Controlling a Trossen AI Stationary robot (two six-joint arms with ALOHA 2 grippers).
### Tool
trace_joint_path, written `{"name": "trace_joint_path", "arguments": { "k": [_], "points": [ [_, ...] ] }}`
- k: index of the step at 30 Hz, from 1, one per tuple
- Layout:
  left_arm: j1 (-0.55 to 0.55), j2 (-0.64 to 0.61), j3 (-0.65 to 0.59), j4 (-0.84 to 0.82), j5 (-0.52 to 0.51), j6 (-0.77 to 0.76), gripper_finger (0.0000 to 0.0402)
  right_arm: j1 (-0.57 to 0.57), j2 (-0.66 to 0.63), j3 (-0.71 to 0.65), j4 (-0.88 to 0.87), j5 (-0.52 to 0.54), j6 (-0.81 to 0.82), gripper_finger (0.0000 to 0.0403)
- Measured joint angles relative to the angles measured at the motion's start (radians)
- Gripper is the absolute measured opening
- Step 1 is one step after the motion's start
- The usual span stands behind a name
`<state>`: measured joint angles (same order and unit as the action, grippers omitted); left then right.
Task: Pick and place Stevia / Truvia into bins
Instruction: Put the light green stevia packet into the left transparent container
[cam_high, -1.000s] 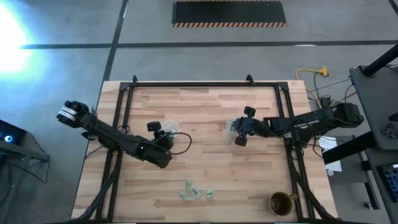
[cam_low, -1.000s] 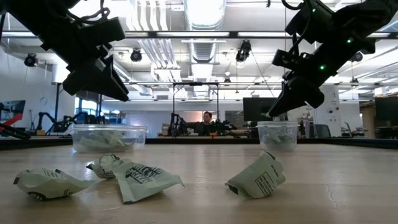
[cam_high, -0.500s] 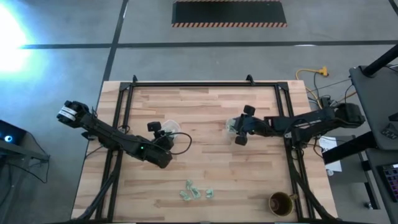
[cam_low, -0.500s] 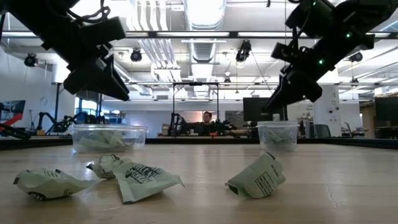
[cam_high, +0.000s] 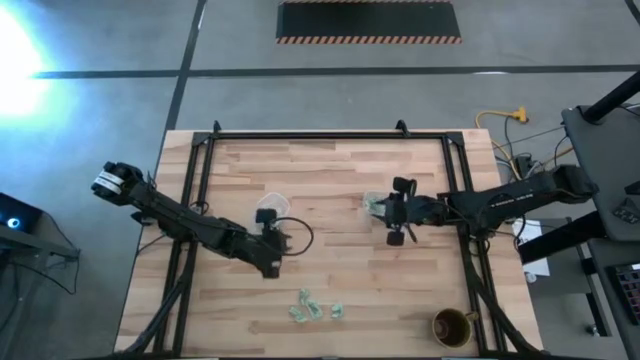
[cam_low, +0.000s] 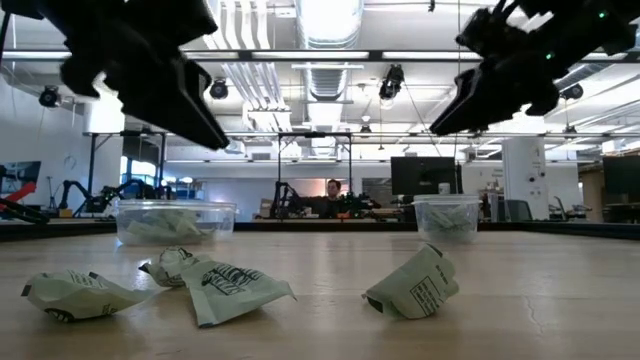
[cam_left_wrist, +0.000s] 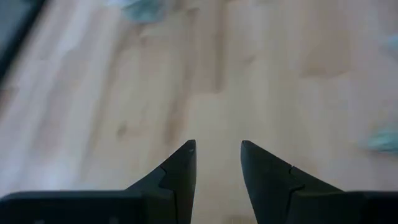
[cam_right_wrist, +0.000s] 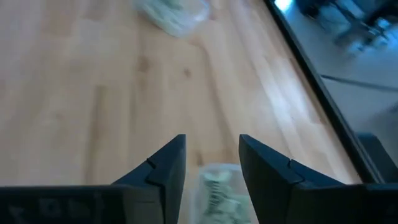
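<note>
Four crumpled green-and-white paper sweetener packets (cam_high: 315, 307) lie loose in the lower centre of the high view, on the pale wooden surface (cam_high: 330, 180). The left end effector (cam_left_wrist: 216, 163) hangs above bare wood just above them, fingers spread and empty. The right end effector (cam_right_wrist: 211, 165), also spread and empty, hovers over the smaller clear plastic bin (cam_high: 374, 205); the larger clear bin (cam_high: 270, 206) sits centre-left. To pick well, I'd centre on one packet, descending squarely so neighbours stay undisturbed.
</note>
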<state>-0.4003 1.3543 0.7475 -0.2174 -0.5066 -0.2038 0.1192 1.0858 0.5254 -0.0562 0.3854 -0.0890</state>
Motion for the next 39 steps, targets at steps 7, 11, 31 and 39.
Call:
{"name": "trace_joint_path", "arguments": {
  "k": [7, 11, 31, 39],
  "points": [
    [-0.038, 0.005, 0.000, 0.084, 0.126, 0.011, 0.0110, 0.062, -0.009, -0.001, 0.004, -0.050, 0.000, 0.0130],
    [-0.090, 0.005, -0.001, 0.086, 0.142, 0.000, 0.0110, 0.088, 0.006, -0.002, 0.007, -0.054, 0.008, 0.0127],
    [-0.347, 0.274, -0.008, 0.435, 0.153, 0.001, 0.0109, 0.103, 0.016, -0.002, 0.012, -0.081, 0.030, 0.0122],
    [-0.327, 0.395, -0.006, 0.550, 0.162, 0.001, 0.0109, 0.103, 0.017, -0.004, 0.014, -0.081, 0.038, 0.0122]
  ]
}}
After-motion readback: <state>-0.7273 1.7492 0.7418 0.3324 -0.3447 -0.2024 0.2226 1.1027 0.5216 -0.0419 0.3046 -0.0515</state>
